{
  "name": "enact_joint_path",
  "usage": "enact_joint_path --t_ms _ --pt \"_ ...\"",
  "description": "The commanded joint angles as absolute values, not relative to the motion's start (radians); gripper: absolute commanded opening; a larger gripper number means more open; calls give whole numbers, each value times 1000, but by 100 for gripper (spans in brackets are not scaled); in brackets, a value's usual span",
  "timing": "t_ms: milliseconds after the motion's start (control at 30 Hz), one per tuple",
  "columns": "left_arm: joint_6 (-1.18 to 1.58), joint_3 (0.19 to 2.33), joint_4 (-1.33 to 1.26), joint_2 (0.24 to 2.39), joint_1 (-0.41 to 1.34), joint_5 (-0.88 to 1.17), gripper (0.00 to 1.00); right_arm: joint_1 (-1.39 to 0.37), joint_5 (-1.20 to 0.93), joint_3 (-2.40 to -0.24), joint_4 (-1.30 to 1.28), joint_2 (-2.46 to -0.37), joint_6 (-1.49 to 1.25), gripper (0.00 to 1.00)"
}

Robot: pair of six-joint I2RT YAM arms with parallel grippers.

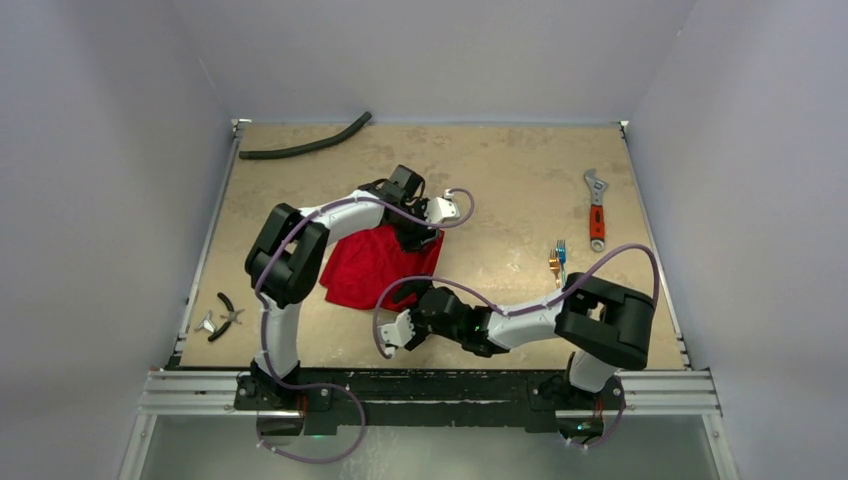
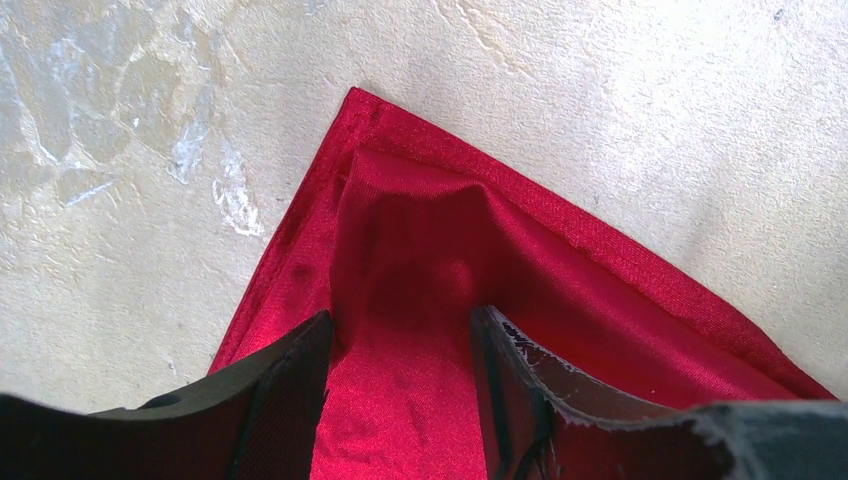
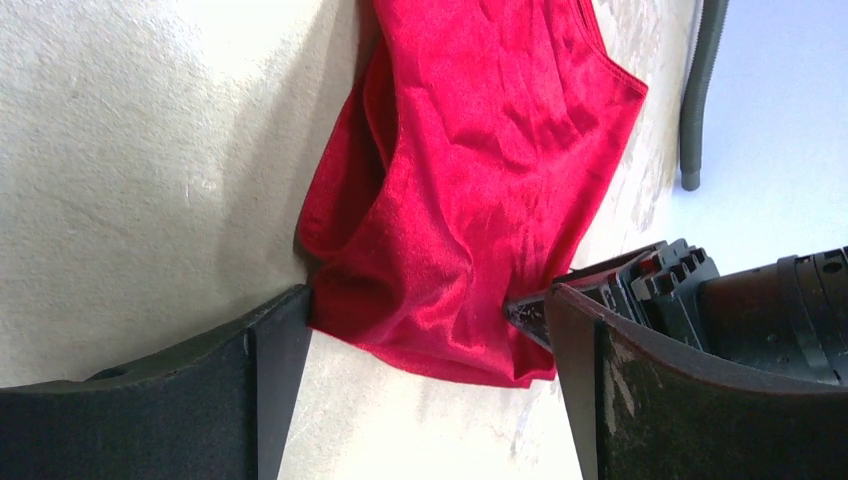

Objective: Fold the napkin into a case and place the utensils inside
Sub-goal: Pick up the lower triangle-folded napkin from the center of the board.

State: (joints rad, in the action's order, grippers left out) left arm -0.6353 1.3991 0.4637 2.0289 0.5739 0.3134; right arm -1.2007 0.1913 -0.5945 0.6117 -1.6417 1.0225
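The beige tabletop (image 1: 500, 180) carries the red napkin (image 1: 365, 265), rumpled and partly doubled over, left of centre; the left pincer (image 2: 405, 322) stands over its far right corner, jaws half apart astride a raised fold, though whether it pinches the cloth cannot be told; the right pincer (image 3: 410, 300) gapes wide and empty at the cloth's near edge; a black hose (image 1: 305, 148) lies far left; an orange-handled wrench (image 1: 597, 210) lies far right; the utensils (image 1: 557, 260) lie together well right of the napkin.

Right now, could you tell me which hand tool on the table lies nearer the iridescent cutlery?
The orange-handled steel wrench, just beyond the cutlery on the right; the black-handled pliers lie at the near left edge.
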Motion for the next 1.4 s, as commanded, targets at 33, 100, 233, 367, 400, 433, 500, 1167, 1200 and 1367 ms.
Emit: enact_joint_path --t_ms 33,100,233,367,400,433,500,1167,1200,1367 --pt "-634 1377 529 2114 570 275 51 -1215 171 -592 653 -1702 998 84" --pt "-630 1389 534 2122 570 274 51 -1216 151 -604 655 -1717 990 78" --pt "-628 1403 540 2129 570 275 51 -1216 127 -630 654 -1758 968 65" --pt "-628 1402 541 2128 569 272 50 -1217 124 -640 657 -1776 944 53" --pt "-627 1402 541 2128 570 272 50 -1217 128 -641 662 -1777 937 49" --pt "-629 1403 541 2128 571 270 50 -1217 135 -645 664 -1776 920 40" --pt "-627 1404 543 2129 570 270 50 -1217 140 -656 654 -1773 868 24" --pt "-643 1350 556 2087 568 263 46 -1072 134 -592 852 -1623 146 0" --pt "-643 1352 557 2084 566 264 46 -1060 127 -585 860 -1624 120 0" --pt "-637 1367 566 2084 553 271 46 -1013 116 -542 926 -1631 -16 0"
